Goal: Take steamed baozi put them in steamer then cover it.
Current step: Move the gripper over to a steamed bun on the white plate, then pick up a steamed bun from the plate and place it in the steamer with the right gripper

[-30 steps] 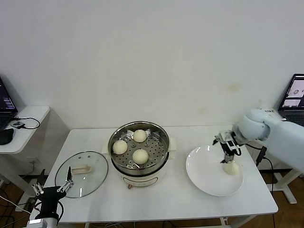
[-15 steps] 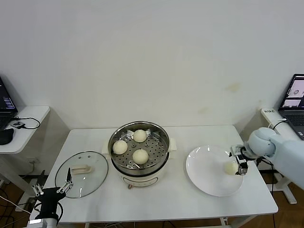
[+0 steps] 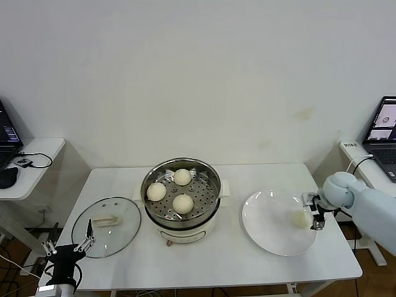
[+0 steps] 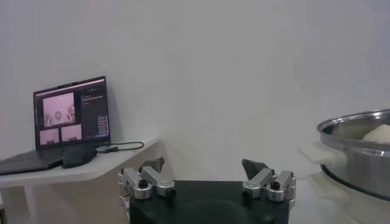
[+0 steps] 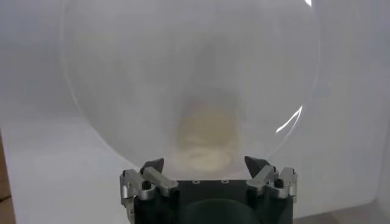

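Observation:
The steel steamer (image 3: 180, 210) stands mid-table with three baozi (image 3: 182, 203) on its perforated tray. A fourth baozi (image 3: 301, 218) lies on the right part of the white plate (image 3: 269, 224). My right gripper (image 3: 311, 212) sits low at the plate's right edge, open, just beside that bun. In the right wrist view the bun (image 5: 206, 137) lies straight ahead of the open right gripper (image 5: 206, 163), not between the fingers. The glass cover (image 3: 106, 235) lies flat left of the steamer. My left gripper (image 3: 67, 246) rests open at the table's front-left corner.
A side table (image 3: 31, 167) with a laptop stands at the far left, and a second laptop (image 3: 383, 127) sits at the far right. The left wrist view shows the steamer's rim (image 4: 356, 125) and a laptop (image 4: 72, 119).
My right gripper has swung from above the bun out to the plate's right edge and dropped low beside the bun. The left arm has not moved.

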Robot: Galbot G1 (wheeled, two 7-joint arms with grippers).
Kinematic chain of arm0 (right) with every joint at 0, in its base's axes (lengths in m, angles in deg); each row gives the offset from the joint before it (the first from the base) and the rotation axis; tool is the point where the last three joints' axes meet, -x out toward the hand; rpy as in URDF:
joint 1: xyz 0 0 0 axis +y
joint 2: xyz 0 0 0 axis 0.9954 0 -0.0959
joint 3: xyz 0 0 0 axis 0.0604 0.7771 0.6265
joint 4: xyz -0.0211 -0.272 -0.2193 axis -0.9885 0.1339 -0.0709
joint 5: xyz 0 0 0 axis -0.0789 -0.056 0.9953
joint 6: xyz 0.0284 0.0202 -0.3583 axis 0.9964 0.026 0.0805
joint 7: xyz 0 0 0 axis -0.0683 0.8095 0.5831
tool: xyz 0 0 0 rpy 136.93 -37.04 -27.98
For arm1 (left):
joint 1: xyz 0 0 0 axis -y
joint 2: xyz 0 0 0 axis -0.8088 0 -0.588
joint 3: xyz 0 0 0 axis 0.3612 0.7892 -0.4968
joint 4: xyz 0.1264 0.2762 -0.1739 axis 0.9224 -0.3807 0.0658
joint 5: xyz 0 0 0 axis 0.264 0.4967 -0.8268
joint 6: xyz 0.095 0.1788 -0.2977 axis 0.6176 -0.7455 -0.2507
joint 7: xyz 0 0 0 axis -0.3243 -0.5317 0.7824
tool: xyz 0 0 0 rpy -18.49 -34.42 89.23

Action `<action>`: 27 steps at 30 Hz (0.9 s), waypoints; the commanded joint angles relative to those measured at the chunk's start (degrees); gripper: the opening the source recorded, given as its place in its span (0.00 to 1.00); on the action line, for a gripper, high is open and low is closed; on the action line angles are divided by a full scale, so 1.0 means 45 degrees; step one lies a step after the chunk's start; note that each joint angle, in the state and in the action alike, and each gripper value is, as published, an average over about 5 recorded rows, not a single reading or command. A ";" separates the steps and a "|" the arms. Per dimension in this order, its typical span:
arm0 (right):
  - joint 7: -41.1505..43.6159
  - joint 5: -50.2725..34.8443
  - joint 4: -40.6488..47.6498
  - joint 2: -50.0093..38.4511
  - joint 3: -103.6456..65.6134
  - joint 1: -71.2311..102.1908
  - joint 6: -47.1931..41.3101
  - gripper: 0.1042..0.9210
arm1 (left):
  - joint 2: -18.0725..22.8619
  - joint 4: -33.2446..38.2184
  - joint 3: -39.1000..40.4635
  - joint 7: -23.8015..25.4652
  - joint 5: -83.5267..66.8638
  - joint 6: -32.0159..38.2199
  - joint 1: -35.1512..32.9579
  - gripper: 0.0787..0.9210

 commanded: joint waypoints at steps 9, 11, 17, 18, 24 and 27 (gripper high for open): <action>0.0062 0.0453 0.0727 0.0799 -0.0272 0.0323 0.0079 0.78 | 0.0071 -0.0011 0.0002 -0.0002 0.0014 -0.0006 0.0009 0.88; 0.0114 0.0410 0.0692 0.0767 -0.0258 0.0283 0.0083 0.75 | 0.0064 0.0002 -0.0007 -0.0004 0.0012 -0.0009 0.0007 0.88; 0.0278 0.0168 0.0559 0.0727 -0.0183 0.0050 0.0087 0.67 | 0.0059 0.0042 -0.0013 -0.0008 0.0010 -0.0018 0.0013 0.88; 0.0298 0.0095 0.0512 0.0719 -0.0152 -0.0025 0.0072 0.66 | 0.0060 0.0050 -0.0013 -0.0009 0.0011 -0.0021 0.0015 0.88; 0.0361 -0.0495 0.0052 0.0545 0.0442 -0.1070 -0.0061 0.59 | 0.0014 0.0098 -0.0034 -0.0013 -0.0007 -0.0024 0.0015 0.88; 0.0416 -0.1202 -0.0391 0.0417 0.1098 -0.2392 -0.0183 0.57 | -0.0033 0.0124 -0.0047 -0.0012 -0.0021 -0.0028 0.0022 0.88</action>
